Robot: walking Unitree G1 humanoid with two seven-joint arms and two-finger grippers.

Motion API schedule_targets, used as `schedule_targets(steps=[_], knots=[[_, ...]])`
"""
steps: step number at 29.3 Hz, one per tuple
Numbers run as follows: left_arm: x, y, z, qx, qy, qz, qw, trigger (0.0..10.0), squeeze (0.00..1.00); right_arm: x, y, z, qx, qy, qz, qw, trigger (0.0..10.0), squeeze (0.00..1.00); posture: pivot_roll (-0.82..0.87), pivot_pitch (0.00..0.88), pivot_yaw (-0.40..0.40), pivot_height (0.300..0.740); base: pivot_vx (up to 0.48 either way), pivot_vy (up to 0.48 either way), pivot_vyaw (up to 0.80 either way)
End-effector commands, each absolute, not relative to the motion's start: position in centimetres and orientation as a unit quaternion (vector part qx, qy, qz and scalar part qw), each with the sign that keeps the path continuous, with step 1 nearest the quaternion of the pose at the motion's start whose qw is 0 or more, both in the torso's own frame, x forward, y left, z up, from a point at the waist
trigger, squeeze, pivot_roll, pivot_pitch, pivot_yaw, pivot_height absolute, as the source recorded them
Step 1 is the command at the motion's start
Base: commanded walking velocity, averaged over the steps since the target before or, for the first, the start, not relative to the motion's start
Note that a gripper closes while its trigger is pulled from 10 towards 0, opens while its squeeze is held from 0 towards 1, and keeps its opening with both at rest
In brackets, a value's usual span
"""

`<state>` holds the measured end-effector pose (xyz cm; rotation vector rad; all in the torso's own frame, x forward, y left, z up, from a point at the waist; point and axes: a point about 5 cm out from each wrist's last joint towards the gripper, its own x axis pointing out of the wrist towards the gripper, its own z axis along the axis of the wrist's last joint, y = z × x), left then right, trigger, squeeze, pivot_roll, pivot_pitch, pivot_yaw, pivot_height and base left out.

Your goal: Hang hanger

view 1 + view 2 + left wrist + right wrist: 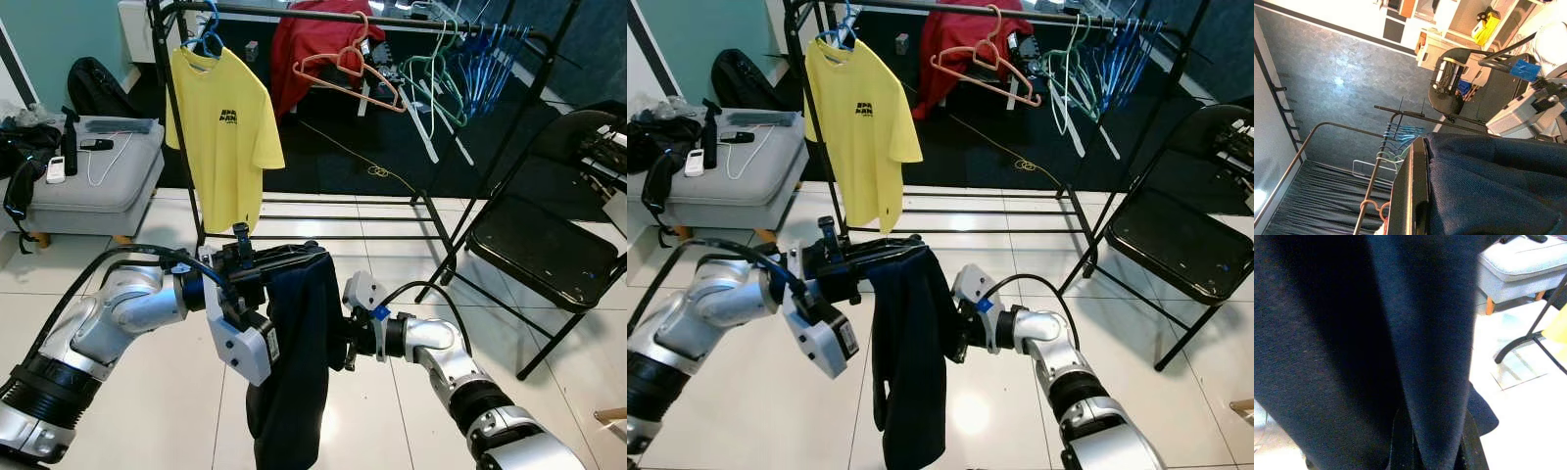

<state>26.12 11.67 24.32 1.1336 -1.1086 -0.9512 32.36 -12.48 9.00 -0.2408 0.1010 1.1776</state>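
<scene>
A dark navy garment [294,362] hangs in front of me, its top edge gathered at my left gripper [284,259], which is shut on it at about chest height. The hanger under the cloth cannot be made out. In the left wrist view one black finger [1408,196] lies along the navy cloth [1488,191]. My right gripper [338,348] presses into the garment's side from the right, and a fold of cloth [1435,357] runs between its fingertips. Beyond stands the black clothes rack [411,20].
On the rack hang a yellow T-shirt [223,122] on a blue hanger, an empty pink hanger [345,67], a red garment [313,34] and several green and blue hangers [470,59]. A black folding chair [549,250] stands right. A grey ottoman [98,181] sits left.
</scene>
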Motion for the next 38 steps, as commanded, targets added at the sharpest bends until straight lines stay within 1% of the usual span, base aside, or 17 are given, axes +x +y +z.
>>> schedule_targets(steps=[1, 5, 6, 8, 9, 10, 11, 12, 13, 14, 15, 20, 21, 24, 25, 27, 38], knots=[[25.9, 11.6, 24.9, 0.489, -0.493, -0.413, 0.59, 10.0, 0.0, 32.3, -13.0, 8.7, -0.102, 0.049, 0.54, 0.834, 0.0, 0.0, -0.01, 0.147, -0.06, 0.74, 0.0, 0.0, 0.0], [25.9, 11.6, 24.9, 0.489, -0.492, -0.413, 0.59, 10.0, 0.0, 32.4, -13.1, 8.9, -0.099, 0.042, 0.534, 0.839, 0.0, 0.0, -0.01, 0.148, -0.059, 0.74, 0.0, 0.0, 0.0], [26.4, 11.8, 24.7, 0.498, -0.477, -0.408, 0.598, 10.0, 0.0, 32.7, -13.3, 9.3, -0.084, 0.025, 0.513, 0.854, 0.0, 0.0, 0.0, 0.149, -0.058, 0.74, 0.0, 0.0, 0.0], [26.4, 11.8, 24.7, 0.498, -0.477, -0.408, 0.598, 10.0, 0.0, 32.7, -13.3, 9.3, -0.084, 0.025, 0.513, 0.854, 0.0, 0.0, 0.0, 0.149, -0.058, 0.74, 0.0, 0.0, 0.0], [27.2, 12.2, 24.4, 0.518, -0.457, -0.388, 0.611, 10.0, 0.0, 33.4, -13.7, 10.2, -0.057, -0.001, 0.476, 0.878, 0.0, 0.0, 0.0, 0.149, -0.053, 0.74, 0.0, 0.0, 0.0], [28.2, 12.9, 24.0, 0.538, -0.423, -0.36, 0.634, 10.0, 0.0, 34.4, -14.5, 11.7, -0.022, -0.041, 0.42, 0.906, 0.0, 0.0, -0.01, 0.148, -0.048, 0.74, 0.0, 0.0, 0.0], [28.2, 12.9, 24.0, 0.538, -0.423, -0.36, 0.634, 10.0, 0.0, 34.4, -14.5, 11.7, -0.022, -0.041, 0.42, 0.906, 0.0, 0.0, -0.01, 0.148, -0.048, 0.74, 0.0, 0.0, 0.0], [29.1, 13.7, 23.3, 0.552, -0.386, -0.338, 0.658, 10.0, 0.0, 35.2, -15.3, 13.1, 0.009, -0.078, 0.368, 0.927, 0.0, 0.0, -0.01, 0.148, -0.043, 0.74, 0.0, 0.0, 0.0], [29.6, 14.2, 22.9, 0.558, -0.363, -0.324, 0.672, 10.0, 0.0, 35.6, -15.9, 14.0, 0.027, -0.099, 0.338, 0.936, 0.0, 0.0, -0.01, 0.148, -0.042, 0.74, 0.0, 0.0, 0.0], [29.6, 14.2, 22.9, 0.558, -0.363, -0.324, 0.672, 10.0, 0.0, 35.6, -15.9, 14.0, 0.027, -0.099, 0.338, 0.936, 0.0, 0.0, -0.01, 0.148, -0.042, 0.74, 0.0, 0.0, 0.0], [29.9, 14.7, 22.3, 0.56, -0.336, -0.313, 0.689, 10.0, 0.0, 35.9, -16.5, 15.1, 0.046, -0.127, 0.309, 0.941, 0.0, 0.0, -0.01, 0.149, -0.04, 0.74, 0.0, 0.0, 0.0], [30.3, 15.4, 21.6, 0.557, -0.304, -0.293, 0.715, 10.0, 0.0, 36.2, -17.1, 16.8, 0.067, -0.17, 0.285, 0.941, 0.0, 0.0, -0.01, 0.151, -0.037, 0.74, 0.0, 0.0, 0.0], [30.7, 16.0, 21.0, 0.55, -0.278, -0.276, 0.737, 10.0, 0.0, 36.2, -17.0, 17.8, 0.069, -0.193, 0.281, 0.938, 0.0, 0.0, -0.01, 0.15, -0.037, 0.74, 0.0, 0.0, 0.0], [31.0, 16.3, 20.7, 0.546, -0.261, -0.265, 0.751, 10.0, 0.0, 36.2, -16.9, 18.4, 0.069, -0.206, 0.281, 0.935, 0.0, 0.0, -0.01, 0.15, -0.037, 0.74, 0.0, 0.0, 0.0], [31.3, 16.8, 20.5, 0.537, -0.245, -0.245, 0.769, 10.0, 0.0, 36.1, -16.5, 19.1, 0.062, -0.221, 0.288, 0.93, 0.0, 0.0, -0.01, 0.148, -0.035, 0.74, 0.0, 0.0, 0.0], [31.5, 17.1, 20.4, 0.531, -0.237, -0.233, 0.78, 10.0, 0.0, 36.0, -16.2, 19.4, 0.058, -0.229, 0.293, 0.926, 0.0, 0.0, -0.01, 0.148, -0.034, 0.74, 0.0, 0.0, 0.0], [32.3, 16.6, 20.9, 0.507, -0.233, -0.204, 0.804, 10.0, 0.0, 35.7, -15.1, 19.7, 0.047, -0.231, 0.307, 0.922, 0.0, 0.0, -0.01, 0.143, -0.03, 0.74, 0.0, 0.0, 0.0]])
